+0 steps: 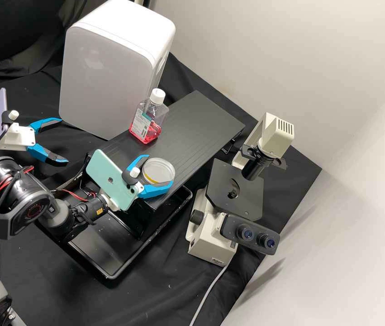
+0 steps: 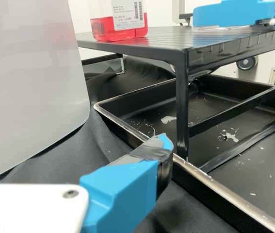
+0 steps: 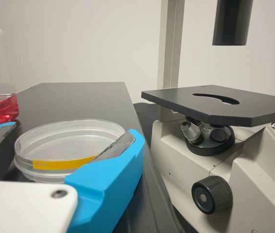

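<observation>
Petri dish [image 1: 158, 171], clear with a yellow strip on its wall, sits on the near end of the black raised shelf [image 1: 201, 127], and my right hand [image 1: 159, 170] is pinching it, one blue finger [image 3: 113, 170] against each side of the rim. From the right wrist camera I see the dish [image 3: 69, 145] resting flat, with the microscope [image 3: 234, 165] just beyond the shelf edge and its dark stage [image 3: 215, 104] about level with the dish.

A capped flask of red liquid [image 1: 148, 118] stands upright farther back on the same shelf, well apart from the dish. My left hand [image 1: 62, 140] hangs over the bench with its fingers spread wide and nothing between them, close beside the white box [image 1: 111, 63]. Its wrist camera looks under the shelf into the black tray [image 2: 127, 127], which is speckled with white flecks.
</observation>
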You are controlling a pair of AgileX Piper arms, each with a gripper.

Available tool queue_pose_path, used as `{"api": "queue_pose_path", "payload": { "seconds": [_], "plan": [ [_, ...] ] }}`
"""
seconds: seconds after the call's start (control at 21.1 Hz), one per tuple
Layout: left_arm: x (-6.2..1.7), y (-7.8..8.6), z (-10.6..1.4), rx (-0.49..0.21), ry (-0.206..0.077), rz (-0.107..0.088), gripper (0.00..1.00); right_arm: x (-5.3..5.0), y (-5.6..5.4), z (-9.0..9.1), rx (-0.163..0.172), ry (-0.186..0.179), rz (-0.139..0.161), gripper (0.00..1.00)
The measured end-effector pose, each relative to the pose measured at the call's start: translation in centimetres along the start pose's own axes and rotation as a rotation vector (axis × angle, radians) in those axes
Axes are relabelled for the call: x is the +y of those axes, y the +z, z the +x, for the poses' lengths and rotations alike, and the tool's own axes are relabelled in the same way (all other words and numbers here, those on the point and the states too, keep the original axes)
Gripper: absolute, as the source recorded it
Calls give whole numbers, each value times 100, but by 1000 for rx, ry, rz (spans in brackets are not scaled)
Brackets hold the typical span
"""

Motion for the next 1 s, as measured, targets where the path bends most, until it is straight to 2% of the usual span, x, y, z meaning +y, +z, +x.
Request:
{"api": "queue_pose_path", "payload": {
  "seconds": [0.71,0.85,1.0],
  "plan": [
    [0,0,0,0,0,0,100,5,-5,-1,2,2,0,0],
    [0,0,0,0,0,0,100,73,-30,-36,11,24,1,0],
    [0,0,0,0,0,0,100,121,-36,-83,0,24,2,0]
  ]
}}
